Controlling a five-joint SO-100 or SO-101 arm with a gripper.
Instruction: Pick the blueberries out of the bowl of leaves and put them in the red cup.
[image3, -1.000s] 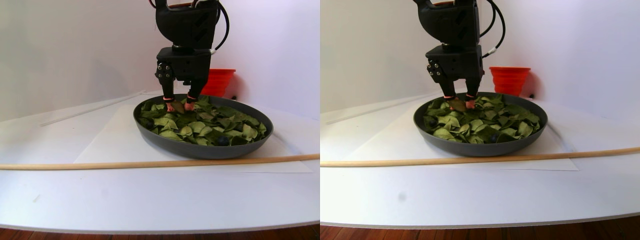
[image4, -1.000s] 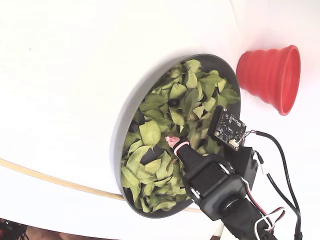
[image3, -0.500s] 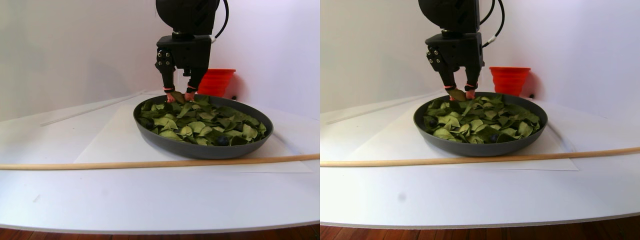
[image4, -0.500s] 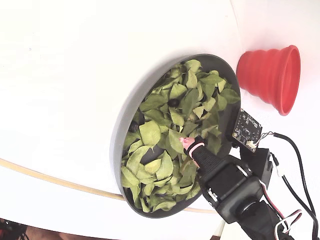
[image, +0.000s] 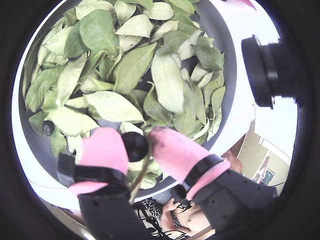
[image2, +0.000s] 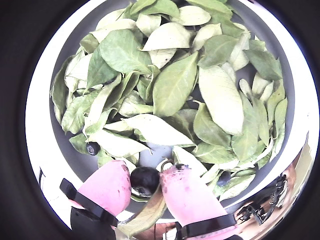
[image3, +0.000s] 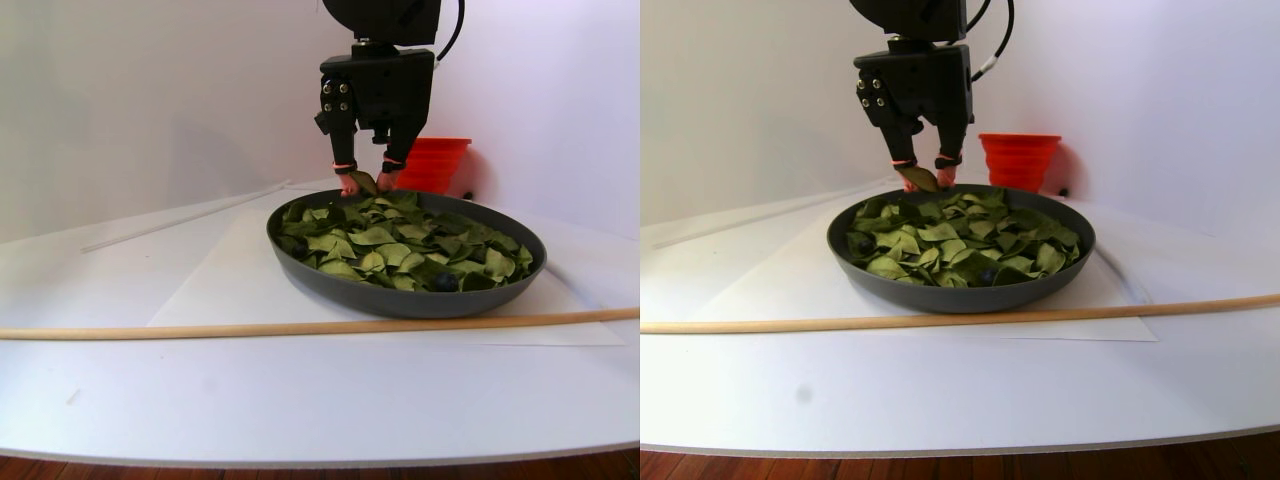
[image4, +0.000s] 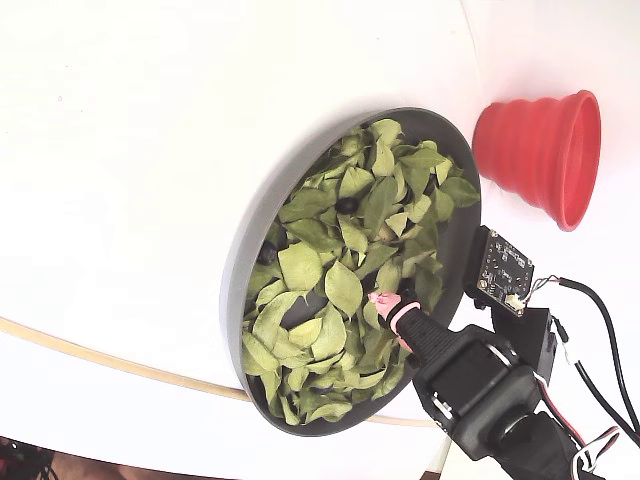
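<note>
Tool: the tool (image2: 145, 184) is clenched on one blueberry (image2: 143, 180), held between its two pink fingertips (image2: 111, 186); both wrist views show this.
Extra catch: a leaf (image2: 147, 214) is pinched in along with that berry and sticks up from the tips, in front of the fingers; the stereo pair view shows it at the tool (image3: 365, 183).
Height: in the stereo pair view the tips sit clear above the leaves (image3: 400, 240), over the far left part of the bowl (image3: 400, 300).
Position from above: in the fixed view the tool (image4: 385, 300) is over the lower right part of the bowl (image4: 240, 270), inside the rim.
Bowl: dark grey, shallow, heaped with green leaves (image4: 340, 250); sits on the white worktop (image3: 300, 390).
Blueberries still in the bowl: one at the left near the wall (image2: 92, 148), one low at the right among leaves (image2: 224, 177); another dark one in the fixed view in the upper half (image4: 347, 205).
Red cup: the red cup (image4: 545, 155) stands on the worktop just outside the bowl's rim at upper right in the fixed view; in the stereo pair view it is behind the bowl (image3: 436, 163), right of the tool.
Other: a thin wooden rod (image3: 250, 326) lies across the worktop in front of the bowl.
</note>
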